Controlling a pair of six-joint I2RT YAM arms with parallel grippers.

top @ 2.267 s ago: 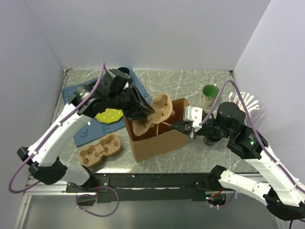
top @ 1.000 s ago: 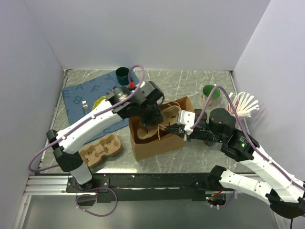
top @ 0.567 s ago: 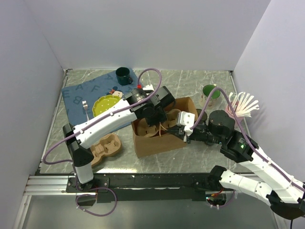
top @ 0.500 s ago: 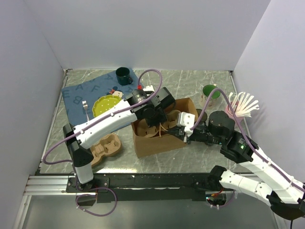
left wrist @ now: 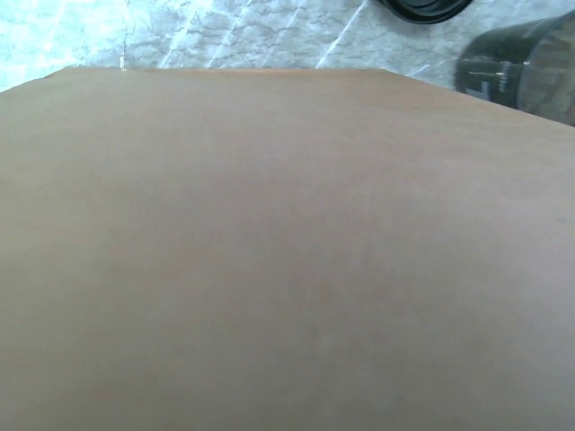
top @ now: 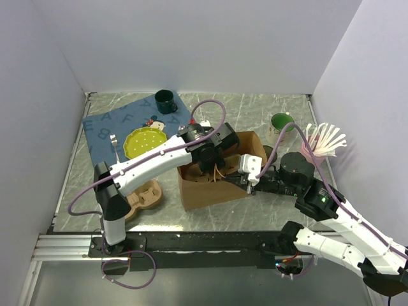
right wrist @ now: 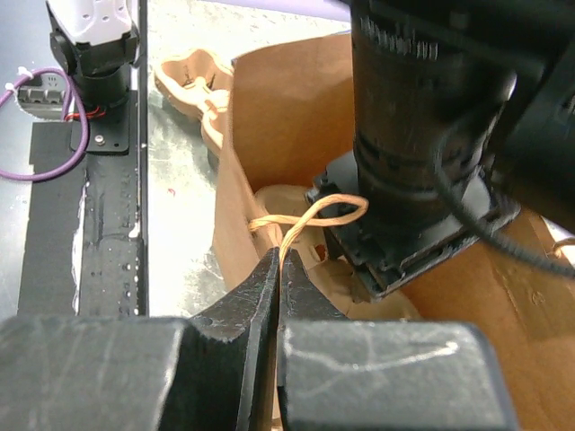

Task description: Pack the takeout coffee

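Reached deeper into the brown paper bag [top: 213,191] since a second ago, the left arm [top: 153,162] swung further across. Took the pulp cup tray [right wrist: 274,202] down inside with it. Cannot tell how the left gripper [top: 208,159] stands: buried in the bag, fingers hidden, wrist view filled with plain brown. Holds the bag's twine handle [right wrist: 310,214] pinched tight in the right gripper [right wrist: 277,269], keeping the front wall up near frame centre. At lower left of the bag, a second tray [top: 140,199].

Probably the takeout coffee [top: 266,153] just right of the bag: dark, half hidden behind the right arm, not yet packed. Likely light, top-heavy if full, thin-walled and easily crushed, with a lid that may pop off. Best taken gently round the body below the lid and kept upright.

Underneath, a marble-look table [top: 255,111], hard and smooth, so expect sliding. Little room to work: bag mouth crowded by the left arm, mug [top: 280,124] close by at upper right.
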